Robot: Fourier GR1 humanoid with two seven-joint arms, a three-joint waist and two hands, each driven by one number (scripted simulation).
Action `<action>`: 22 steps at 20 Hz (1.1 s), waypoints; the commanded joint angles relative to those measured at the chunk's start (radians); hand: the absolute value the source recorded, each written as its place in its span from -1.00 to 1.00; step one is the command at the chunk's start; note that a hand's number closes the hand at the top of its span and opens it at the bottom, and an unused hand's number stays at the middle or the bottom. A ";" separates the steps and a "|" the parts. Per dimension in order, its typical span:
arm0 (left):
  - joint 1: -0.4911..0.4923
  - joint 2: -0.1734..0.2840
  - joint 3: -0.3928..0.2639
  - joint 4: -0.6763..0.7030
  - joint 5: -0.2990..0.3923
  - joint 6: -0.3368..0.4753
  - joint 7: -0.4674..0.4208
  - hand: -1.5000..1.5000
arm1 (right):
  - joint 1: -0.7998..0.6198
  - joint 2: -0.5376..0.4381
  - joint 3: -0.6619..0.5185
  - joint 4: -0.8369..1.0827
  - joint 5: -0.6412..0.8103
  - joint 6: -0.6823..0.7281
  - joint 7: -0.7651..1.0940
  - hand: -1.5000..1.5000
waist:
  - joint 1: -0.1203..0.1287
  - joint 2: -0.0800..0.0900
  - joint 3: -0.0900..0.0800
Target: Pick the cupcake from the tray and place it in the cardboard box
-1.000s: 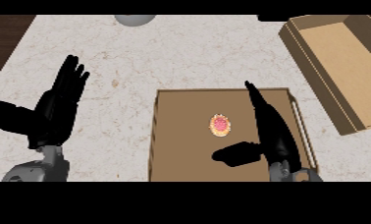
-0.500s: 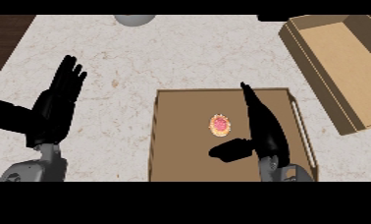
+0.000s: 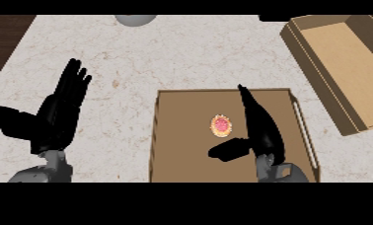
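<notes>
Head view, looking steeply down on a pale speckled bench (image 3: 189, 51).

Tray (image 3: 182, 145): flat brown rectangle w/ a low rim, lying on the bench at centre-right, near the lower edge of the view. No writing, brand or label readable on it.

Cupcake (image 3: 221, 125): small, round, pink top w/ an orange-tan edge, seen from above. It sits on the tray floor, roughly mid-tray. Nothing is gripping it.

Right robot hand (image 3: 258, 125): black, over the tray, just beside the cupcake on its right. Fingers are straight and together, pointing up the frame; thumb sticks out to the left below the cupcake. Fingers spread apart from thumb, holding nothing. Can't tell if it touches the cupcake; a thin gap seems to show between them.

Left robot hand (image 3: 62, 110): black, at the left side over bare bench, well apart from the tray. Fingers straight, slightly fanned, pointing up; resting, holding nothing.

Cardboard box (image 3: 328, 51): tan, open-topped, at the upper right, set at an angle, partly cut by the frame edge. Well apart from the cupcake. No print or label visible.

Grey round object (image 3: 135, 19) at the top edge, partly cut off; can't tell what it is.
</notes>
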 commanded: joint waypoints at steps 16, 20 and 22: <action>0.005 0.021 0.068 -0.009 0.028 -0.066 0.007 0.00 | 0.046 -0.011 -0.009 0.123 0.014 -0.045 -0.155 -1.00 | 0.000 0.000 0.000; -0.100 -0.013 0.030 0.114 -0.024 -0.032 -0.022 0.00 | -0.017 0.018 0.008 0.179 0.050 -0.054 -0.145 1.00 | -0.003 0.001 0.000; -0.054 0.019 0.078 0.054 0.039 -0.075 -0.007 0.00 | -0.066 0.018 0.051 0.196 0.088 -0.031 -0.123 1.00 | 0.002 0.000 0.000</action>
